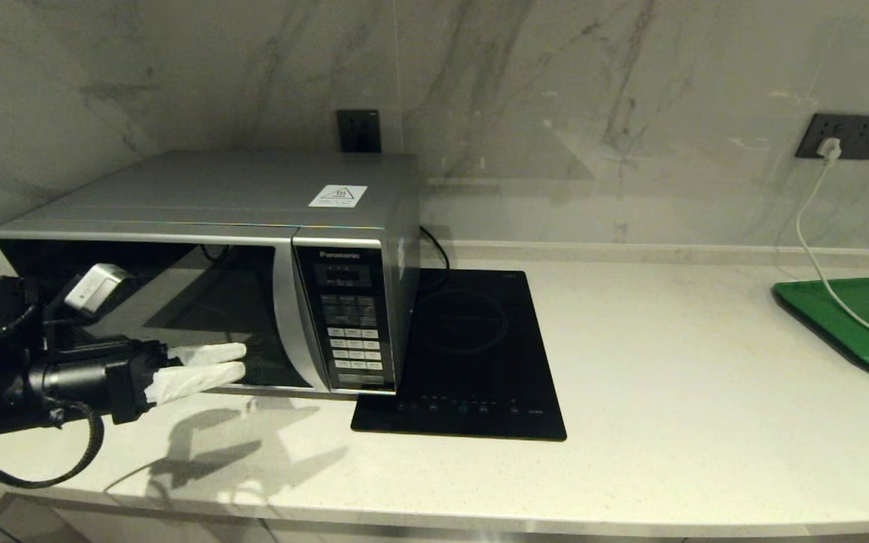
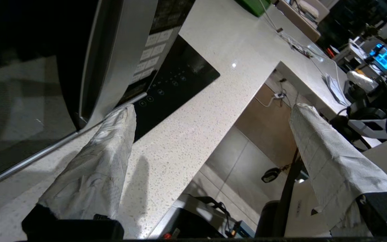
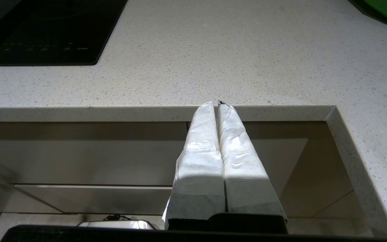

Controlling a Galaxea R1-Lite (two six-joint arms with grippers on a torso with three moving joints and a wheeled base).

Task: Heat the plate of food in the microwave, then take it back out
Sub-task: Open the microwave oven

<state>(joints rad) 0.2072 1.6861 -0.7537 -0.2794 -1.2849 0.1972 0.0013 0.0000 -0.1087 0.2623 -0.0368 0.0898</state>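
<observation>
Marble wall, pale counter. Far left: left gripper level before the microwave door's lower edge, fingers spread wide, holding nothing, probably going for the door. Door closed; plate of food not visible anywhere, may be inside. Hob, green tray rightward. Right gripper parked below counter's edge, fingers together.

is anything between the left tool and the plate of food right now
No plate shows in any view, so if it is inside the microwave, the shut dark glass door would be the barrier. The open left tool sits right in front of that door, near its lower edge.
</observation>
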